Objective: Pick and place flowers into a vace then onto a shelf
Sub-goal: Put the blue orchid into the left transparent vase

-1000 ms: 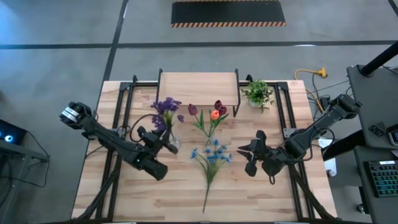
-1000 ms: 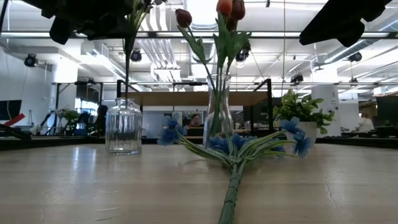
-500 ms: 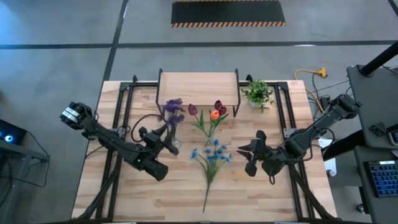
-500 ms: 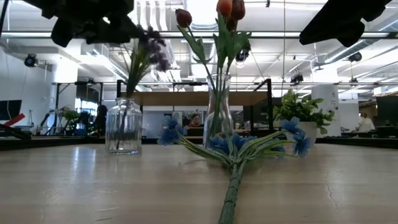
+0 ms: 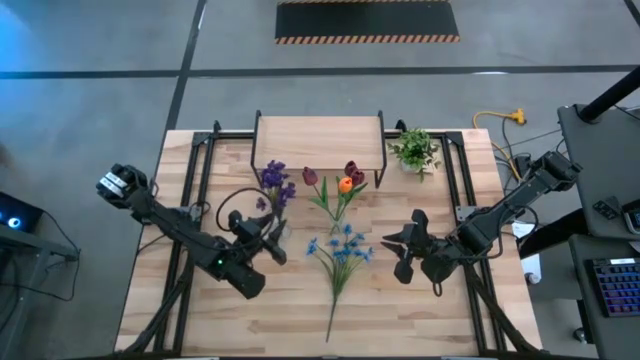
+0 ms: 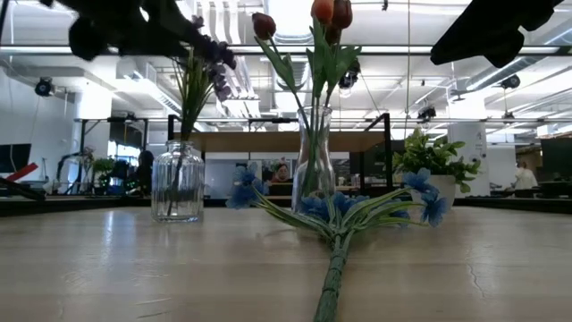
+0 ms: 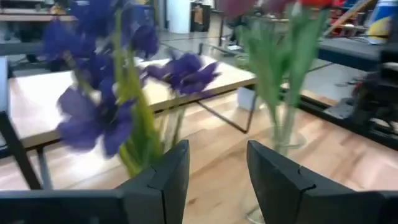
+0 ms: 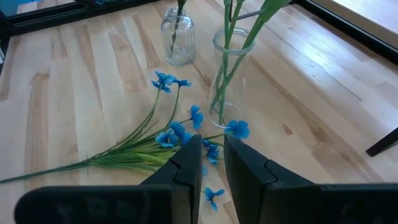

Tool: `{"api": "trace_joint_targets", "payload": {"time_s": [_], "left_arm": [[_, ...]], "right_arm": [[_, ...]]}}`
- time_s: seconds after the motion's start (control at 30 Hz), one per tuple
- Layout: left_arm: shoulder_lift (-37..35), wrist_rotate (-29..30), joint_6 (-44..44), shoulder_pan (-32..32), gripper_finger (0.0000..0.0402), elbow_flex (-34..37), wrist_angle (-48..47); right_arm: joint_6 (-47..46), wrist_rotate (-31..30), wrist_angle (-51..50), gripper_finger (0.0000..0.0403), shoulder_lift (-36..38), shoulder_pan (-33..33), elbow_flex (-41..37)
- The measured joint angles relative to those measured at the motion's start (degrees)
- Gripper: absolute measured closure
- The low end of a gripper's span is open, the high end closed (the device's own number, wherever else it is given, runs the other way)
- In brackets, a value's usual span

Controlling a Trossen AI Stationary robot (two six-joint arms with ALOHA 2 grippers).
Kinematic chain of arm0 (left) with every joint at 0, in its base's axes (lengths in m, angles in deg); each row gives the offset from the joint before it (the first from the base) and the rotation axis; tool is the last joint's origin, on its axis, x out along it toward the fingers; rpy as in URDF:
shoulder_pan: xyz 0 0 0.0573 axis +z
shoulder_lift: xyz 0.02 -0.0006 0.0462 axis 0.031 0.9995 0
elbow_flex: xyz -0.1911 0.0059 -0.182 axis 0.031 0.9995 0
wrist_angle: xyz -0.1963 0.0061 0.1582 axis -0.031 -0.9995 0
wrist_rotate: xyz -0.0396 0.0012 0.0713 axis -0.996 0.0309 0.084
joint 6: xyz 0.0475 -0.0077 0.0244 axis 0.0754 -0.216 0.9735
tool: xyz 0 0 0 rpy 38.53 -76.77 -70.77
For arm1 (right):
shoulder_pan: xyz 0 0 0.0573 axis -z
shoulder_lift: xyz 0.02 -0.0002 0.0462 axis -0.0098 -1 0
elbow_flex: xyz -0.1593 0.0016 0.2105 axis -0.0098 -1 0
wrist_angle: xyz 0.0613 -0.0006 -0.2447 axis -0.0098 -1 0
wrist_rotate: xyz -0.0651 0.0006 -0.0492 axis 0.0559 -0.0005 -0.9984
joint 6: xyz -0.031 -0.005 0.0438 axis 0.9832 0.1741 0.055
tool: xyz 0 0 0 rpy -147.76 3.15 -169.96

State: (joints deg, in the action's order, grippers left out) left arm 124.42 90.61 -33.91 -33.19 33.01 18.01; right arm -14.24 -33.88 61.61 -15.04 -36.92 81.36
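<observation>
On worktop left side: purple cluster [image 5: 275, 181] w/ green stem standing in ribbed glass jar [image 6: 178, 182], blooms up top. Left hand [image 5: 268, 240] just beside jar, fingers apart, holding nothing. Right hand [image 5: 400, 252] narrow gap, empty.

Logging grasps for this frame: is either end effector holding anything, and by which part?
Nothing is held. The left end effector is open just short of the purple flowers, which stand in the ribbed jar. The right end effector is nearly shut, empty.
</observation>
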Motion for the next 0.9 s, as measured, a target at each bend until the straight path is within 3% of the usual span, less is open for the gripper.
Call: {"api": "trace_joint_targets", "payload": {"time_s": [0.33, 0.43, 0.63, 0.7, 0.9], "left_arm": [[-0.08, -3.83, 10.47, -6.55, 0.0257, -5.34, -0.01], [-0.11, -11.44, 11.78, -8.11, 0.0257, -6.1, 0.22], [0.77, -35.4, 11.73, -8.8, 0.0257, -4.52, 9.3], [1.79, -38.46, 11.71, -8.7, 0.0257, -3.64, 15.03], [7.5, -39.28, 9.86, -7.44, 0.0257, -3.74, 25.38]], "right_arm": [[-0.46, 1.27, -0.65, 0.034, 0.0, 0.0, 0.0], [-0.49, 3.03, -1.48, 0.0339, 0.0, 0.02, 0.0], [-1.18, 4.61, -1.75, 0.0338, 0.0, 0.0, -0.73], [-1.29, 4.61, -1.7, 0.034, 0.0, 0.02, -0.79], [0.03, 7.62, -2.2, 0.0341, 0.0, -0.02, -0.85]]}}
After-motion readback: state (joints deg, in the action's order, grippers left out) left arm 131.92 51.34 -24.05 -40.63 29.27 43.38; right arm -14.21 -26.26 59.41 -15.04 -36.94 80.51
